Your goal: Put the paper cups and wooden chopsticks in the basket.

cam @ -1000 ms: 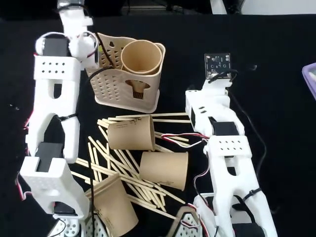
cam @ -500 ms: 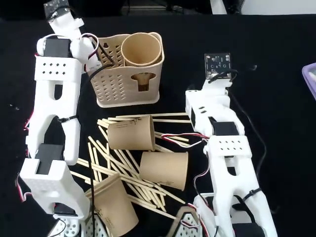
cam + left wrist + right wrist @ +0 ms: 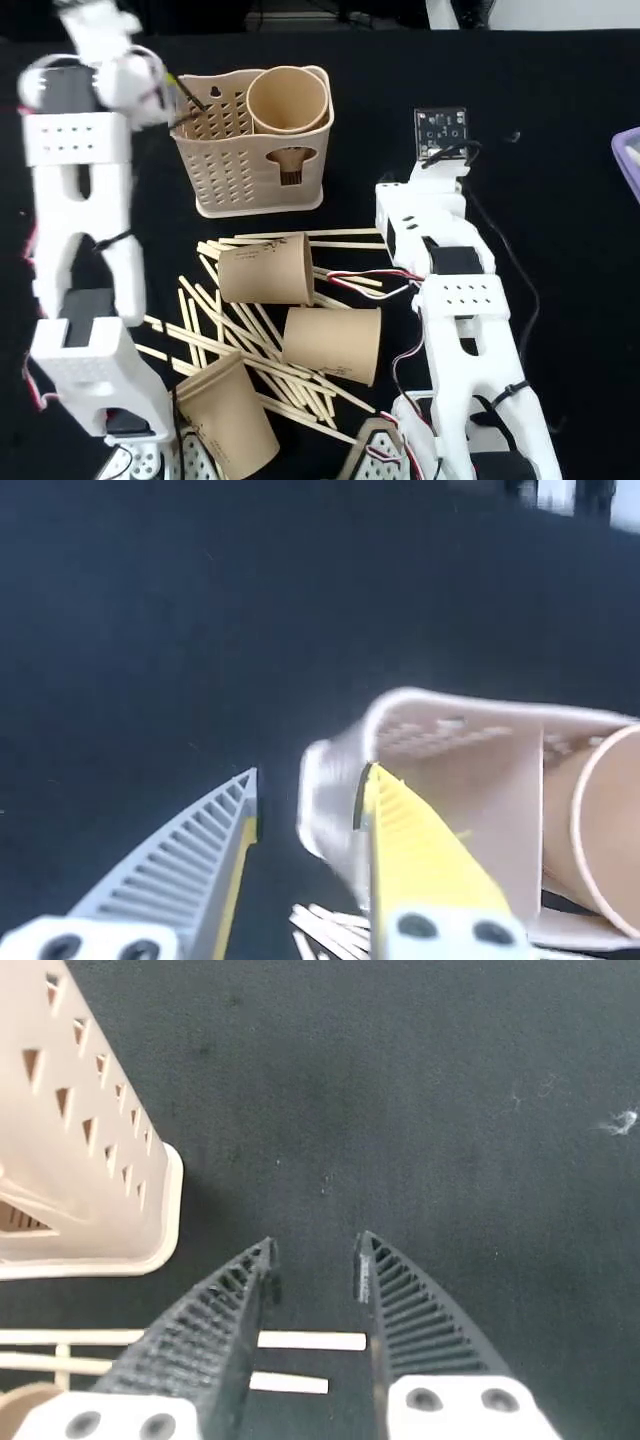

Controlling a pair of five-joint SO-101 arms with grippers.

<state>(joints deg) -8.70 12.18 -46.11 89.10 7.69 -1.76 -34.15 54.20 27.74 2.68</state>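
Note:
A beige perforated basket (image 3: 240, 165) stands upright at the back of the black table with a paper cup (image 3: 287, 98) inside. Three more paper cups lie on their sides: one (image 3: 265, 268) in front of the basket, one (image 3: 335, 345) nearer, one (image 3: 228, 415) at the front. Wooden chopsticks (image 3: 245, 335) are scattered under and around them. My left gripper (image 3: 308, 772) is open and empty beside the basket's (image 3: 460, 750) left corner. My right gripper (image 3: 312, 1250) is open and empty over bare table, just past a chopstick (image 3: 310, 1340) and to the right of the basket (image 3: 80, 1140).
The left arm (image 3: 75, 170) stretches along the table's left side, the right arm (image 3: 455, 300) along the right of the pile. A purple container (image 3: 628, 160) shows at the right edge. Black cloth lies bare behind and right of the basket.
The basket, tilted a second ago, now stands upright. My left arm has swung left, away from the basket. The right arm has not moved.

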